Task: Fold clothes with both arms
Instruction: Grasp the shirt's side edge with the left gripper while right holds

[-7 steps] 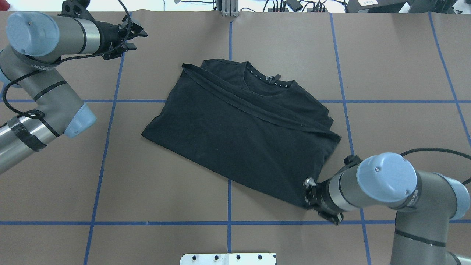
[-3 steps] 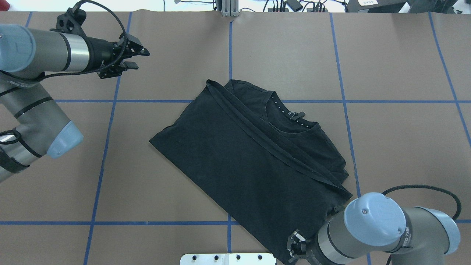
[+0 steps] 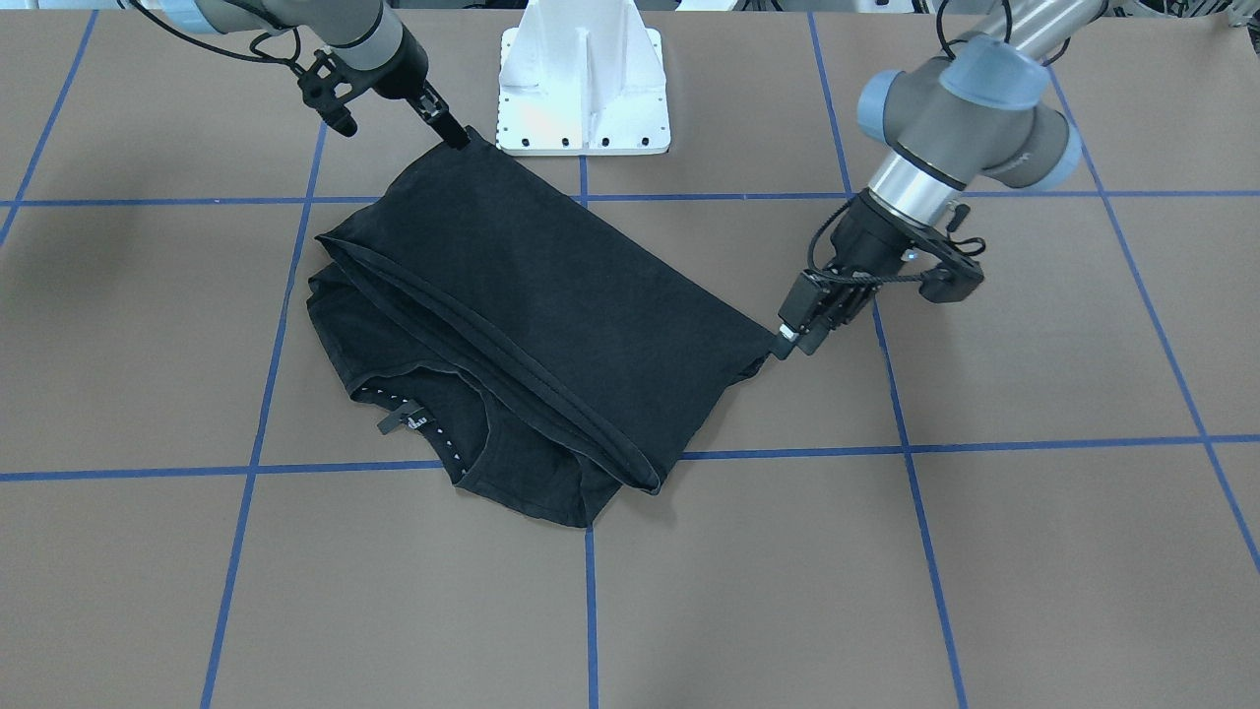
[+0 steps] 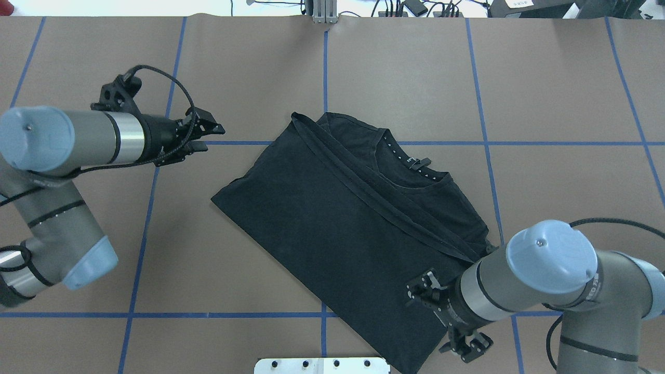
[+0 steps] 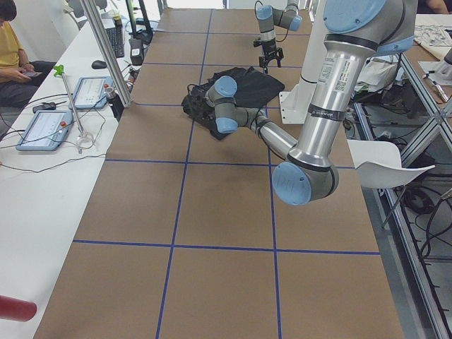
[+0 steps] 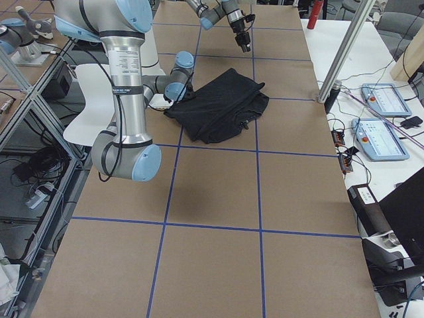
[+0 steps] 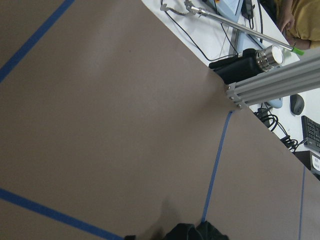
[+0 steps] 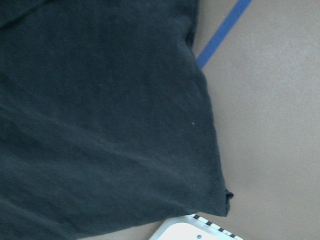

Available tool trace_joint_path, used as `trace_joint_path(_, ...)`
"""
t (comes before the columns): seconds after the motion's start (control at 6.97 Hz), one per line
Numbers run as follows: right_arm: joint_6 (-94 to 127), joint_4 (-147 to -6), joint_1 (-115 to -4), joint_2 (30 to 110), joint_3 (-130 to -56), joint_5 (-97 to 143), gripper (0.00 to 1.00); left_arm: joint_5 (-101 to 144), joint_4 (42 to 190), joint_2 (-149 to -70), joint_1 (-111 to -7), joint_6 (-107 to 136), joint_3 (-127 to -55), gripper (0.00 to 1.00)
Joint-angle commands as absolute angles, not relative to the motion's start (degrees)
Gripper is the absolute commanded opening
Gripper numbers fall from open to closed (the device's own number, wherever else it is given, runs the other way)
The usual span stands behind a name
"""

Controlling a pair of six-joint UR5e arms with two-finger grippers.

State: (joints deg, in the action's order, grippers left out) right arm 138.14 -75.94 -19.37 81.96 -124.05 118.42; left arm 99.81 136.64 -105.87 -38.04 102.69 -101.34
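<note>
The black T-shirt (image 3: 532,295) (image 4: 337,218) lies folded in half on the brown table, its hem band running diagonally and its dotted collar (image 3: 423,418) (image 4: 410,166) on the far side. My right gripper (image 3: 455,138) hangs open with its tip at the shirt's near corner by the base. In the right wrist view that corner (image 8: 220,192) lies flat and free. My left gripper (image 4: 213,137) (image 3: 787,340) is open and empty. It hovers by the shirt's left corner; whether it touches I cannot tell. A bit of the shirt (image 7: 192,231) shows in the left wrist view.
The white mounting base (image 3: 586,79) (image 4: 322,365) (image 8: 200,232) sits right beside the shirt's near corner. Blue tape lines cross the table. An aluminium post (image 4: 324,13) (image 7: 270,85) stands at the far edge. A person (image 5: 10,42) sits at the side bench with tablets.
The right gripper dragged the shirt toward the base and turned it, then let go and rose. The shirt has lain still since. The left arm swung in toward the shirt's left corner.
</note>
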Motion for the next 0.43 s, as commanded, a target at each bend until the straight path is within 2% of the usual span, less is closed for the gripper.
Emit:
trace_joint_path(0.0, 137.55, -75.94, -24.51, 80.6, -123.84, 118.65, 1.0, 94.92, 132.82, -104.24, -33.14, 102.14, -100.64, 0.6)
trace_joint_path(0.29, 137.55, -75.94, -24.61, 79.89, -123.49, 118.48, 1.0, 93.78, 132.71, -103.98, -31.3, 102.13, -98.88, 0.59)
